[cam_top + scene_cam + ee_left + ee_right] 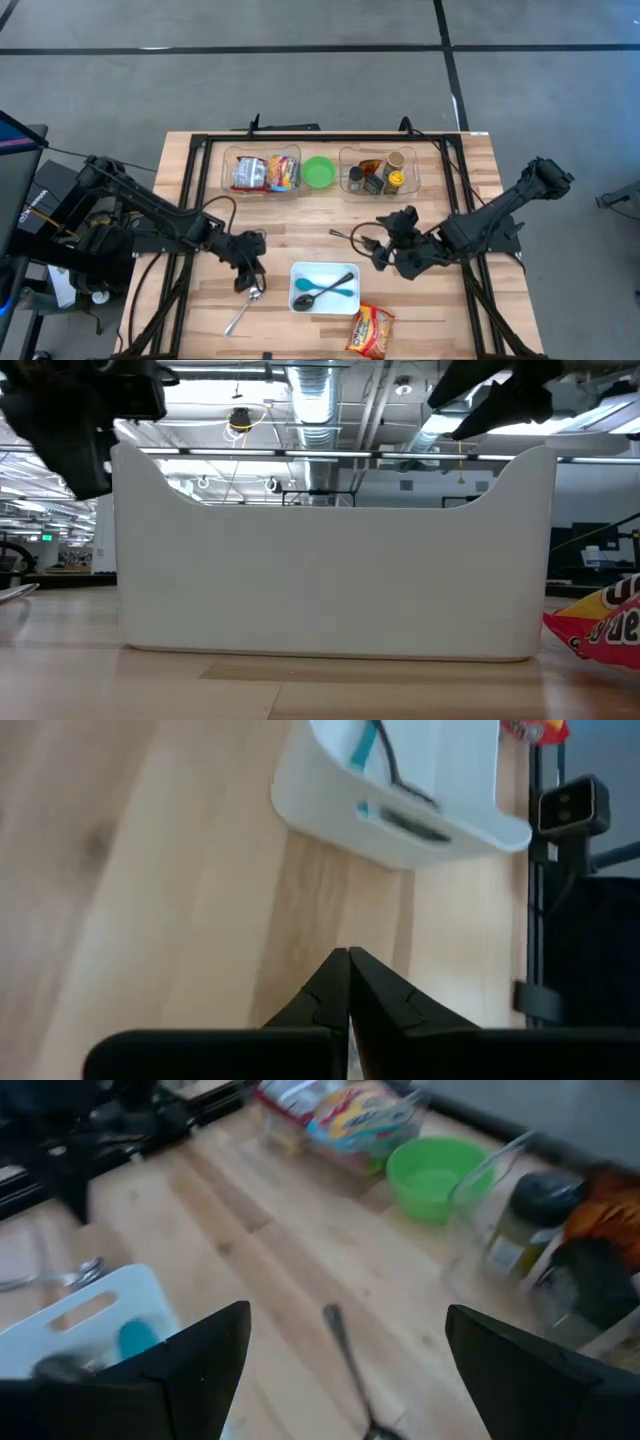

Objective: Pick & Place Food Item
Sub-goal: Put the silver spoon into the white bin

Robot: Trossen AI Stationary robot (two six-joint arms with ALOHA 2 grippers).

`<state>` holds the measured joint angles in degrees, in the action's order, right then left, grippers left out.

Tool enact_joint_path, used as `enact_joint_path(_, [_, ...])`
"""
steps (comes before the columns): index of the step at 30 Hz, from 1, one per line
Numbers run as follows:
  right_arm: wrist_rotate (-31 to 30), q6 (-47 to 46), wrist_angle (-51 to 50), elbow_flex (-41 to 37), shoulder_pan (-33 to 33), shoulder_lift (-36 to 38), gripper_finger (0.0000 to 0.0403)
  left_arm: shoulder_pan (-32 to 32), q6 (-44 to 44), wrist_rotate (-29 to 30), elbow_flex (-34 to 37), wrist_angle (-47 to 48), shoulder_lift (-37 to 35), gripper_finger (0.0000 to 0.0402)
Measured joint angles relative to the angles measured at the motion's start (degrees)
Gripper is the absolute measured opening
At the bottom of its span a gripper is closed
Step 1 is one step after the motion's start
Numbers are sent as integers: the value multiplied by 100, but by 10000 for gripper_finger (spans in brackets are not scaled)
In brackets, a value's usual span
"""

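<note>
The left gripper [254, 277] is just left of the white tub [325, 288], fingers pressed together w/ nothing between them, on the move. A spoon [243, 312] lies right below it. The right gripper [385, 240] hangs in the middle, jaws spread wide & empty, prob. ready to grab. The snack bag [371, 331] lies bottom center, below this gripper, well apart.

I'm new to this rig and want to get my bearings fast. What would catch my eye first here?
Probably the white bin at the table's front centre, holding a teal spoon and a dark spoon, with a bright snack bag just in front of it. The left gripper is shut above a metal spoon lying on the wood, and the right gripper hangs open right of the bin. A green bowl sits between two clear bins at the back.
</note>
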<state>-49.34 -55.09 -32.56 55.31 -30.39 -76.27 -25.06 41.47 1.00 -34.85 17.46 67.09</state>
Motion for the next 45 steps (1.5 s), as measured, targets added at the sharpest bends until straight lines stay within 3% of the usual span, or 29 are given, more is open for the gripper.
enact_joint_path(7, [-480,478,1,0,399,0,329,-375,1070,138,2,180,0,0])
enact_joint_path(13, [-488,620,17,0,943,0,329,-573,1810,359,1,309,0,0])
enact_joint_path(18, [-494,697,26,0,1493,0,329,-596,2499,682,0,951,0,0])
enact_joint_path(28, [-493,3070,1784,0,2752,0,329,-594,3756,907,0,2224,0,0])
enact_joint_path(32, [-488,3313,2107,0,3034,0,329,-594,4208,1077,0,2415,2,0])
enact_joint_path(39, [-471,3405,2116,0,3277,0,329,-608,4568,1225,1,2323,2,0])
enact_joint_path(45, [-469,3621,2126,0,3276,0,329,-871,3959,1151,0,1235,2,0])
